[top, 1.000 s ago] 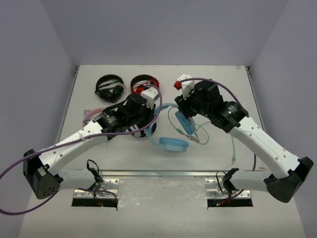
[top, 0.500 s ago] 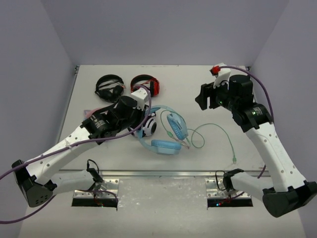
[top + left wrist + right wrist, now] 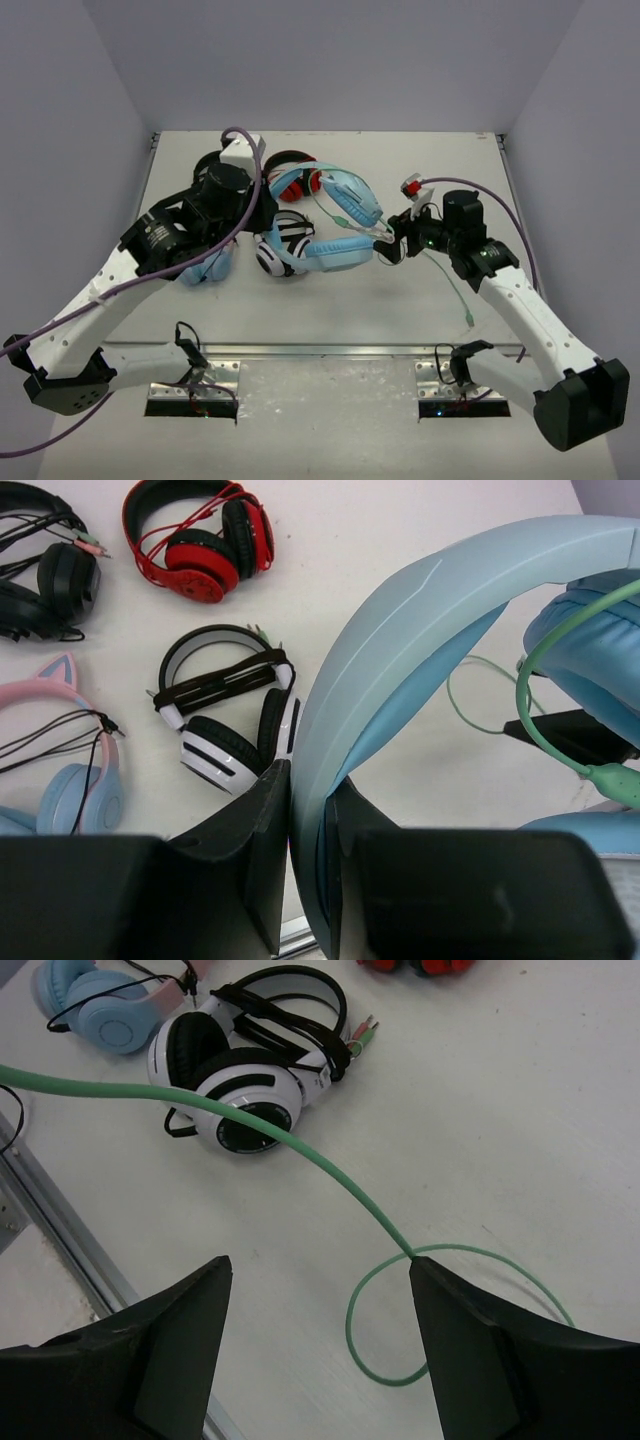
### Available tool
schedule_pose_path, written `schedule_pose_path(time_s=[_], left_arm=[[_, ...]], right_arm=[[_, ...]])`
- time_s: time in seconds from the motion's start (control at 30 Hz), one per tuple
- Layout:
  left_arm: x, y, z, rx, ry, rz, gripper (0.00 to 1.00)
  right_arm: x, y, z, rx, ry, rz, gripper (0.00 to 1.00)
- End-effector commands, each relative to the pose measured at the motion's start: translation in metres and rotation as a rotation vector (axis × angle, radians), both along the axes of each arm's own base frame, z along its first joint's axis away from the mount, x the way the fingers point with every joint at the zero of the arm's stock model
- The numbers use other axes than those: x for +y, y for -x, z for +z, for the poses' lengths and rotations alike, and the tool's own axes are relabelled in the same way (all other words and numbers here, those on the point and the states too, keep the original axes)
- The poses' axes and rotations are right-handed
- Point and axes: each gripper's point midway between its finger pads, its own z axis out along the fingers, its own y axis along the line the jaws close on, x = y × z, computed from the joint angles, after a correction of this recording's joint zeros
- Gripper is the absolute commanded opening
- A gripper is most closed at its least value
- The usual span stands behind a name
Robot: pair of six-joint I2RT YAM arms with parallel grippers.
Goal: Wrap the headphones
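A matte white table (image 3: 300, 320) fills the middle of the overhead view. It is boxed in by plain pale lavender-grey panels: a back wall (image 3: 330, 60) at 12 o'clock, a left-hand wall (image 3: 60, 150) at 9 o'clock and a right-hand wall (image 3: 590, 130) at 3 o'clock, both slanting outward toward the camera. Along the table's near edge at 6 o'clock runs a bright metal strip (image 3: 330, 350), with two perforated mounting plates (image 3: 225, 388) just below it. Beneath these lies a speckled off-white lower surface (image 3: 330, 430). The light is soft and even, and shadows on the tabletop are faint.
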Motion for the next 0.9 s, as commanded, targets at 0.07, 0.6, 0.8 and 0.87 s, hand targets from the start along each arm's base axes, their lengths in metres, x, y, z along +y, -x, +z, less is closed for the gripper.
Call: schedule_pose_path(time_s=[0.07,0.6,0.8,0.87], left_arm=[[-0.003,0.005,0.052,-0.063,0.209,0.044,0.0],[0.004,0.019,0.127,-0.194,0.562,0.078,0.0],[0.007,0.018,0.159,-0.263,0.718,0.103,0.0],[0.008,0.018,0.171,-0.282,0.777,0.113,0.0]], right_arm=[[0.009,-0.028,0.028,-0.19,-0.093,-0.024,0.72],[0.051,-0.027,0.003,-0.12,-0.251,0.097,0.29],[0.089,-0.021,0.012,-0.154,-0.325,0.147,0.22],[0.102,-0.016,0.014,-0.151,-0.356,0.169,0.2]])
